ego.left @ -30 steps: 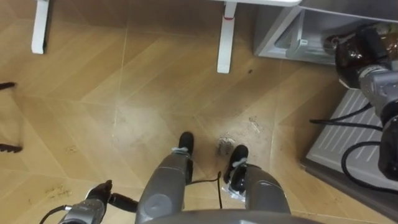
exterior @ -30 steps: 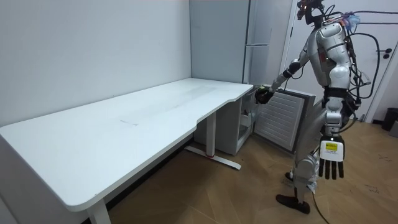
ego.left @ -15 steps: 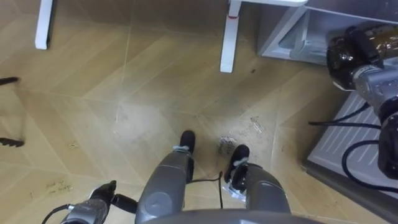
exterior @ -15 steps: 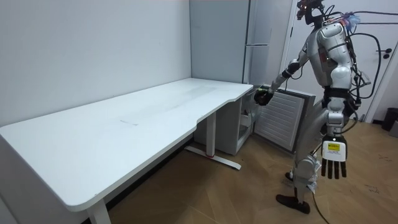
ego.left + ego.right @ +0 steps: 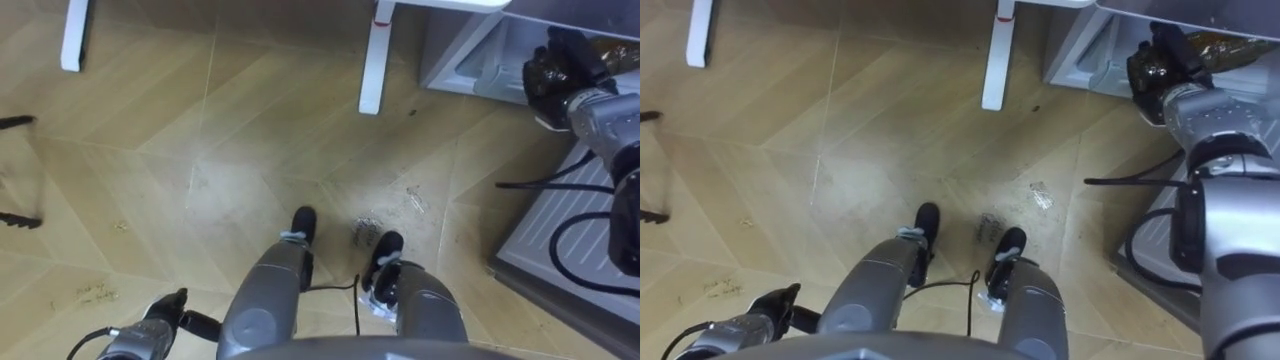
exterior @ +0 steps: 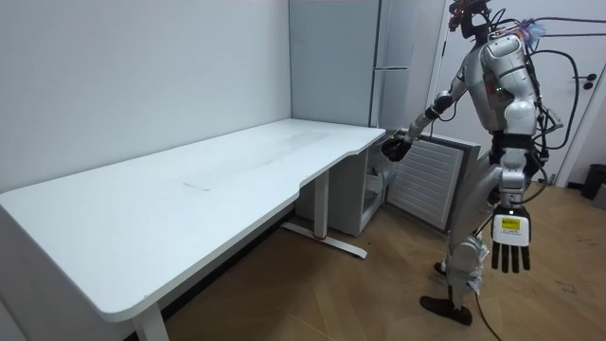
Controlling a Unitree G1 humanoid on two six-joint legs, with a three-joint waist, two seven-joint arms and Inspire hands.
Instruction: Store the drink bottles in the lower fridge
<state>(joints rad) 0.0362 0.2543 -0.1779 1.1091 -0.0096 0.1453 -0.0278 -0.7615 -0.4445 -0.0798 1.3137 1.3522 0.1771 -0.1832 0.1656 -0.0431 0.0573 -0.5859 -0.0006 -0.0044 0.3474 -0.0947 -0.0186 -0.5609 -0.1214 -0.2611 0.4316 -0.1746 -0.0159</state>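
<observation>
Wood-plank floor (image 5: 250,150) lies below the robot in the left eye view. A white table leg (image 5: 375,55) stands at the top, and the open lower fridge (image 5: 470,65) is just beside it. The right robot hand (image 5: 555,70) is at the mouth of that compartment, its fingers curled round what I take to be a dark drink (image 5: 608,50) with a brownish label. The fridge door (image 5: 560,225) swings out along the right. The left robot hand (image 5: 150,330) sits low at the lower left.

In the room view the robot stands upright before the fridge, beside the corner of the bare white tabletop (image 6: 189,180). Its right arm is stretched toward the opening, and its left robot hand hangs by the thigh with the fingers straight, holding nothing.

The right eye view shows the drink not yet set down. This looks like the placing step. The next move probably calls for letting go right where the hand is, between the table leg and the door.
</observation>
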